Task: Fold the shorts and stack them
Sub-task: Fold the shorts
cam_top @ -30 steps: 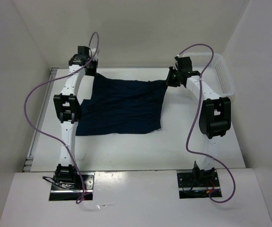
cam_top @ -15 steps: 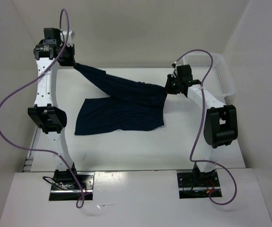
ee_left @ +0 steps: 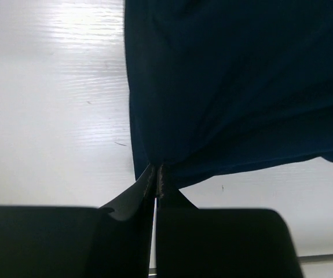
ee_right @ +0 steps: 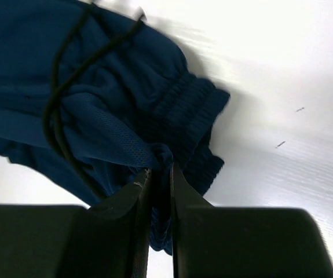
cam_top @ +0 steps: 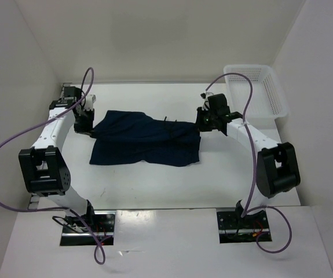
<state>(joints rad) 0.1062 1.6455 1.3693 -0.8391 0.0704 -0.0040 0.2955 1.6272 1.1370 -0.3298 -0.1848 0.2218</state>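
Shorts of dark navy, soft, wrinkled cloth (cam_top: 146,139), lying in uneven layers across the middle of the white table (cam_top: 154,185), between the two arms. Held at both far corners.

Left gripper (ee_left: 156,179) closed tight on a pinch of the plain cloth edge at the left side, pressed together with only fabric between. Right gripper (ee_right: 157,174) closed likewise on a bunch of mesh-like cloth just beside the gathered elastic waistband (ee_right: 186,104), near the thin dark drawstring (ee_right: 56,116) looping loose over the fabric. White plastic basket (cam_top: 259,87) at the far right corner, apart from the cloth.

Judging by the wrinkles and the sag: light, limp, without any stiffness, likely to follow the grippers and to collapse wherever not supported. Probably a little slippery on the smooth table, so liable to drag as a whole instead of folding over. Not fragile.

Best taken at the thick places, the waistband or a hem, with all layers inside the pinch. Better to avoid catching only the drawstring, apt to pull out and leave the cloth behind. Advisable also to carry both corners level and together, to lay the fold straight.
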